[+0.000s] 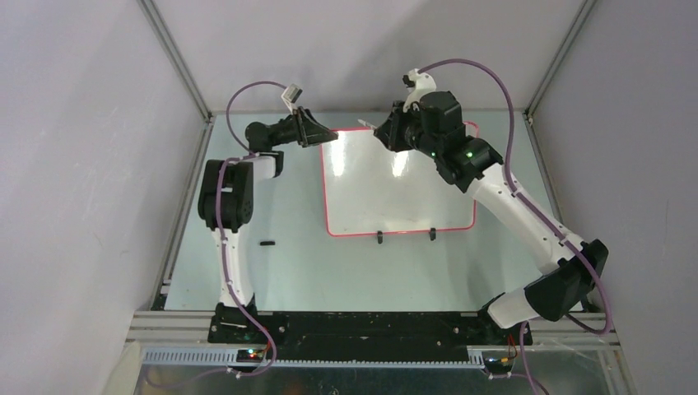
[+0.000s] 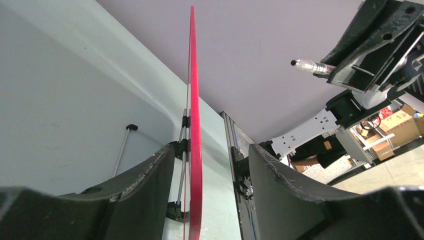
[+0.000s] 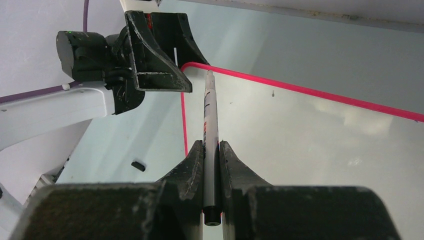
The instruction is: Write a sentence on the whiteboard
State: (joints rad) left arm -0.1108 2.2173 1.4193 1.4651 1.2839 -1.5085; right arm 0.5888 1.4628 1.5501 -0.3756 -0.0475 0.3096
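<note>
The whiteboard (image 1: 399, 193) stands propped up on the table, glossy white with a thin red rim (image 2: 195, 150). Its face looks plain white and no sentence is in view. My left gripper (image 1: 333, 134) is at the board's far left corner, open; in the left wrist view its jaws (image 2: 210, 147) straddle the red rim with a gap on each side. My right gripper (image 3: 211, 145) is shut on a grey marker (image 3: 210, 120), whose tip points at that same corner, just above the board (image 3: 300, 130). The marker (image 2: 310, 65) also shows in the left wrist view, sticking out of the right gripper.
A small black marker cap (image 1: 267, 243) lies on the table left of the board. Two black clip feet (image 1: 380, 237) sit on the board's near edge. Aluminium frame rails and grey walls close in the table on both sides and at the back.
</note>
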